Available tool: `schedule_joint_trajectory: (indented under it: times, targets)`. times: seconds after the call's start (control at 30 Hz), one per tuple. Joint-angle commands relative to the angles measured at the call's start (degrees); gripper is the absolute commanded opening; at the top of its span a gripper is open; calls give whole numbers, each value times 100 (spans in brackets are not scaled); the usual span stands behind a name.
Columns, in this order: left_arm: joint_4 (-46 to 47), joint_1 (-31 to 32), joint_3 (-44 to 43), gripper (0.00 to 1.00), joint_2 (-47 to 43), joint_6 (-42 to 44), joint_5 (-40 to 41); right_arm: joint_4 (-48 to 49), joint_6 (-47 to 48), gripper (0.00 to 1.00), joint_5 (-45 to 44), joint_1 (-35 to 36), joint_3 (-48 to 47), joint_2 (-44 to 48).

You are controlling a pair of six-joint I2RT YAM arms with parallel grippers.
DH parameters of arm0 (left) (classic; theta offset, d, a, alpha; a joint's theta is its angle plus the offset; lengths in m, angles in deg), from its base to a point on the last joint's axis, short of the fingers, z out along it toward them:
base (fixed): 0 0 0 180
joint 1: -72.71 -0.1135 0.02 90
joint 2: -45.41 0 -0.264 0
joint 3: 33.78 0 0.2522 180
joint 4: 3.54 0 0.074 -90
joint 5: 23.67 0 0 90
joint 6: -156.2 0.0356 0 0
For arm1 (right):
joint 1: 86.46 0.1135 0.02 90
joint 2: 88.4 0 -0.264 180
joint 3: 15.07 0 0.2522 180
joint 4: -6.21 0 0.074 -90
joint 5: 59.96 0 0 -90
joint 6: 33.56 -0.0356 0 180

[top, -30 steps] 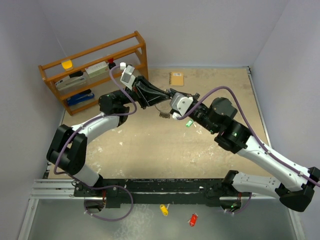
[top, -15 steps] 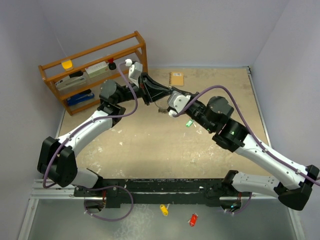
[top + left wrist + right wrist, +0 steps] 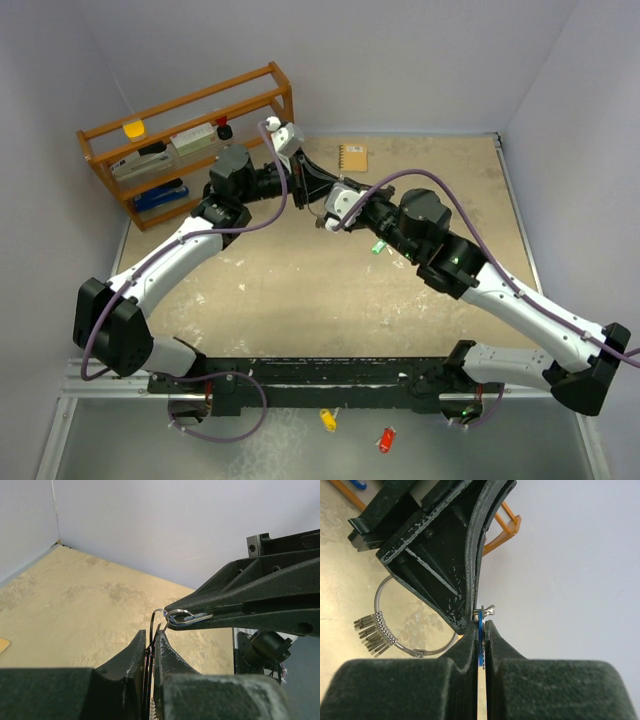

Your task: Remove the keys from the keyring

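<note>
Above the table (image 3: pixel 300 290), left pincer (image 3: pixel 152 639) pinches wire keyring (image 3: pixel 376 598), right pincer (image 3: pixel 481 625) blue key (image 3: pixel 480 645).

We see an orange wooden rack (image 3: pixel 185 100) at the far left corner of the tan table (image 3: pixel 300 290). On its shelves sit a yellow item (image 3: pixel 133 128), a white box (image 3: pixel 193 140) and a blue object (image 3: pixel 160 195). A small tan notebook (image 3: pixel 352 158) lies near the back wall. A yellow tag (image 3: pixel 327 419) and a red tag (image 3: pixel 386 439) lie close together on the grey near ledge.
</note>
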Motion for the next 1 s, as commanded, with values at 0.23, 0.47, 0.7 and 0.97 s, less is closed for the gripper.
schedule_joint_trajectory:
  times: [0.23,0.47,0.7,0.97]
  targets:
    - [-74,-287,-436,0,178,-67,1452,-461,-274,0,1028,116,-562,3]
    - [178,-359,-476,0,181,-213,1539,-824,-663,0,1323,116,-553,-269]
    - [252,-433,-462,0,14,-199,1724,-1068,-1070,0,1477,121,-455,-679]
    - [594,-739,-307,0,-281,-402,1889,-1570,-1614,0,1779,110,-167,-750]
